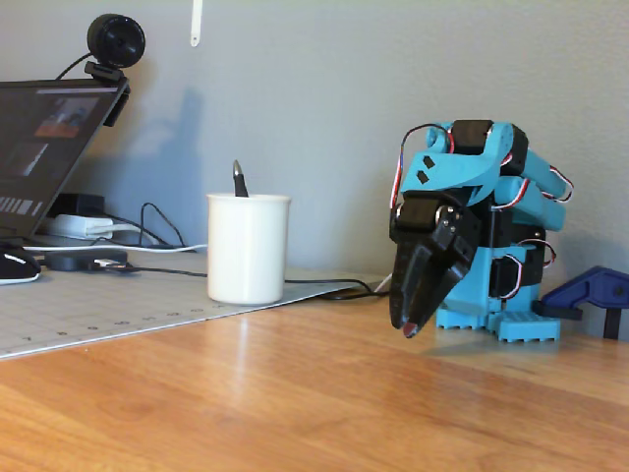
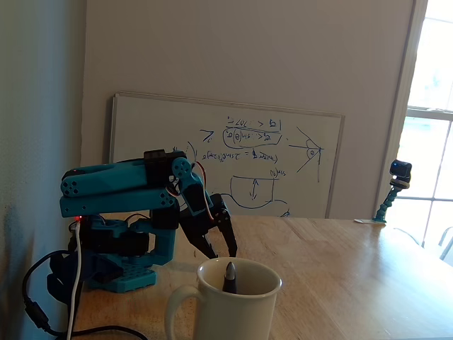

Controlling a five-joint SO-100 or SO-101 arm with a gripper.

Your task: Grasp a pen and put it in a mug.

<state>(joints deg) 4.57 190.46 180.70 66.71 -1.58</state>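
Note:
A white mug (image 1: 248, 251) stands on the table with a dark pen (image 1: 239, 180) upright inside it, its tip poking above the rim. In the other fixed view the mug (image 2: 226, 312) is in the foreground and the pen (image 2: 230, 275) stands upright inside it. The blue arm is folded over its base. My gripper (image 1: 408, 324) points down at the table, well to the right of the mug and apart from it. In the other fixed view the gripper (image 2: 221, 253) sits behind the mug with its jaws a little apart and nothing between them.
A laptop (image 1: 49, 138) with a webcam (image 1: 116, 44), a mouse (image 1: 15, 264) and cables lie on a grey mat (image 1: 88, 305) at the left. A blue clamp (image 1: 590, 295) sits right of the arm's base. A whiteboard (image 2: 226, 156) leans on the wall; a small camera (image 2: 398, 173) stands on the table.

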